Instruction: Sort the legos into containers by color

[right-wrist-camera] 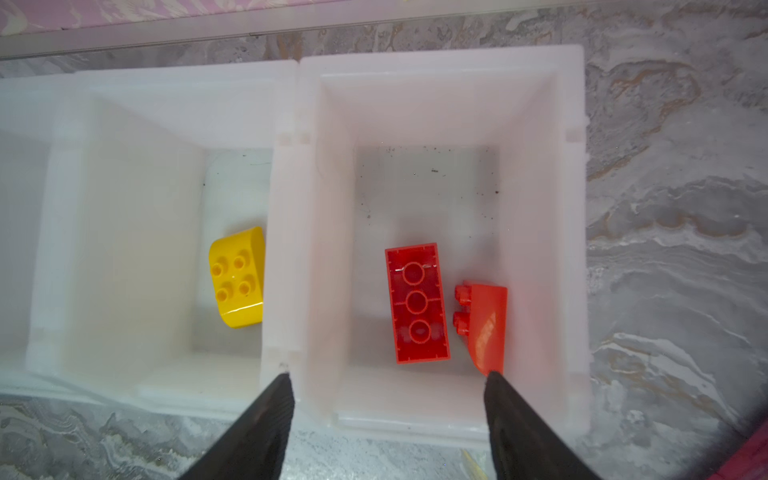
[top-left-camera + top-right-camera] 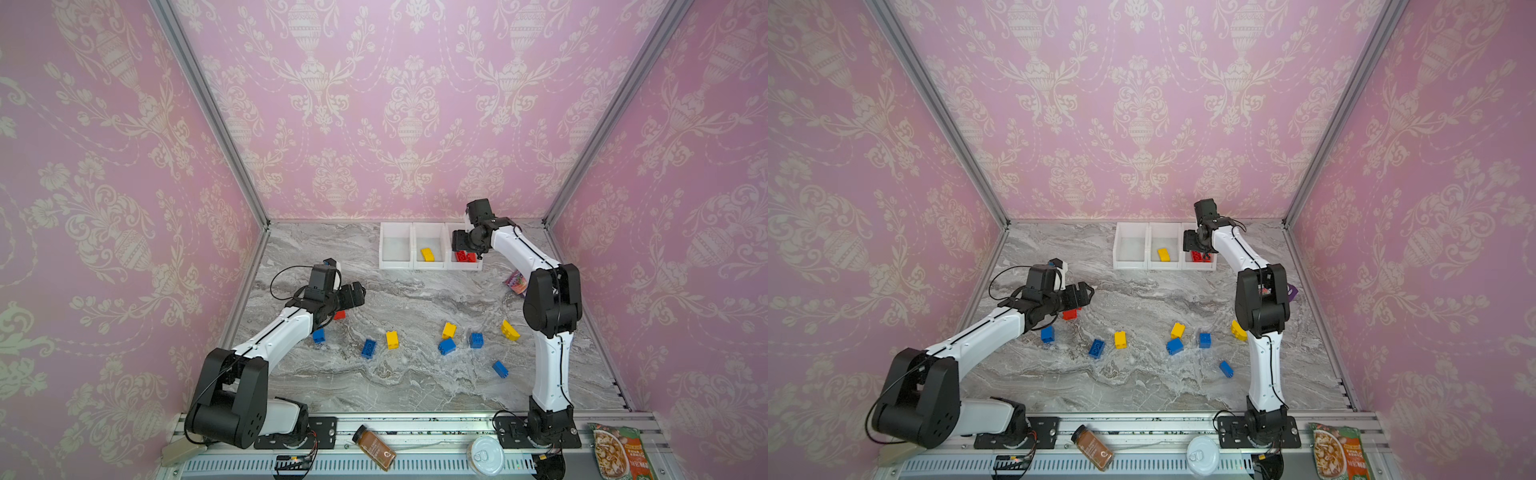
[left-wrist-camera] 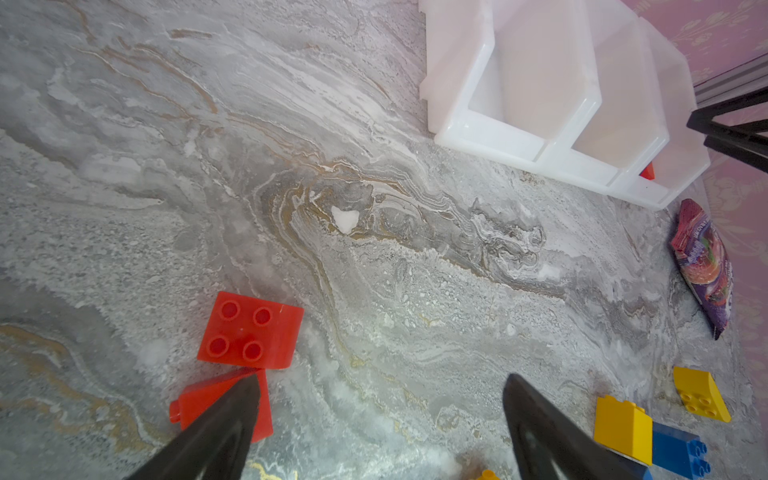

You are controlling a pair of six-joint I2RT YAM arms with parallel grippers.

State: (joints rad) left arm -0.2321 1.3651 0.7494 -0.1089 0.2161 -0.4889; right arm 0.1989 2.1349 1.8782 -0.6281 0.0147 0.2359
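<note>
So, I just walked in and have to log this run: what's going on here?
Two robot arms are sorting small studded plastic bricks by colour into three joined white plastic bins. The right gripper hangs open over the end bin, where two red bricks lie; the middle bin holds one yellow brick. The left gripper is open near two more red bricks on the grey marble-patterned table. Five blue bricks and three yellow bricks lie loose there.

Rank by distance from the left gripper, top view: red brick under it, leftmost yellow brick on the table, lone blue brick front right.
1. red brick, right beside the left gripper.
2. yellow brick, left of centre.
3. blue brick, front right.
</note>
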